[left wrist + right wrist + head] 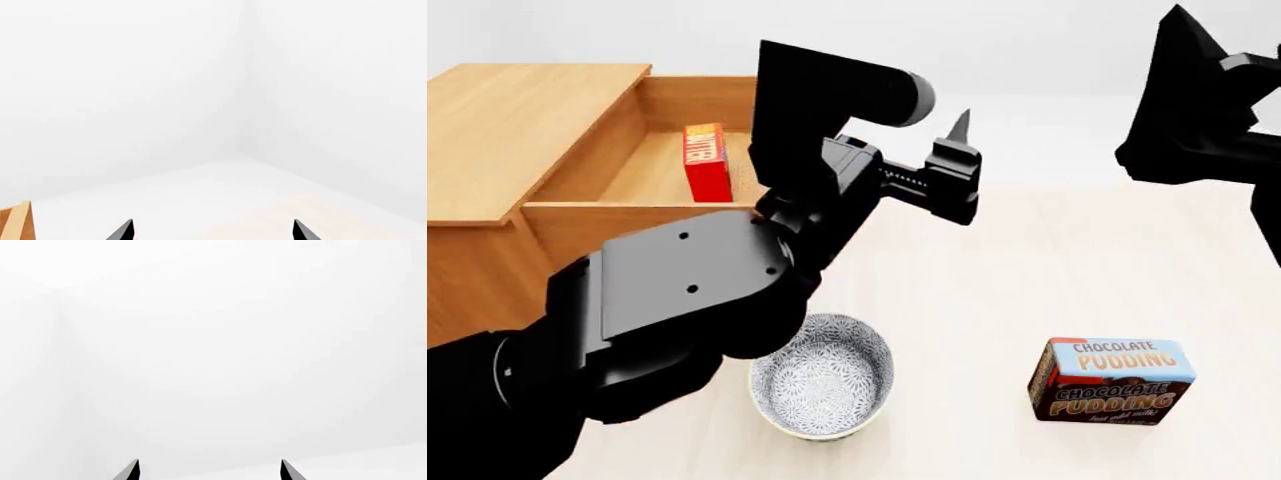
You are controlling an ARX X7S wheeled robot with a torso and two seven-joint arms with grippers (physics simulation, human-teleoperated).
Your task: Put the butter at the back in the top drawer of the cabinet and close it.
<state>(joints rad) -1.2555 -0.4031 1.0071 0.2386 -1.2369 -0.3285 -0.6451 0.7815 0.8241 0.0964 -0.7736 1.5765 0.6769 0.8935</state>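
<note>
butter — upright in open top drawer | left gripper — jaws wide, empty | right gripper — jaws wide, empty

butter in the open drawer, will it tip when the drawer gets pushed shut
Quite possibly. The butter stands on end in the top drawer, tall and narrow, so a sharp push could topple it. It looks like a stiff, small carton, probably light, so it may slide on the plain wood. A fall should do no harm inside the drawer.

Head view high over the cabinet, wrist views apparently facing blank walls
</note>
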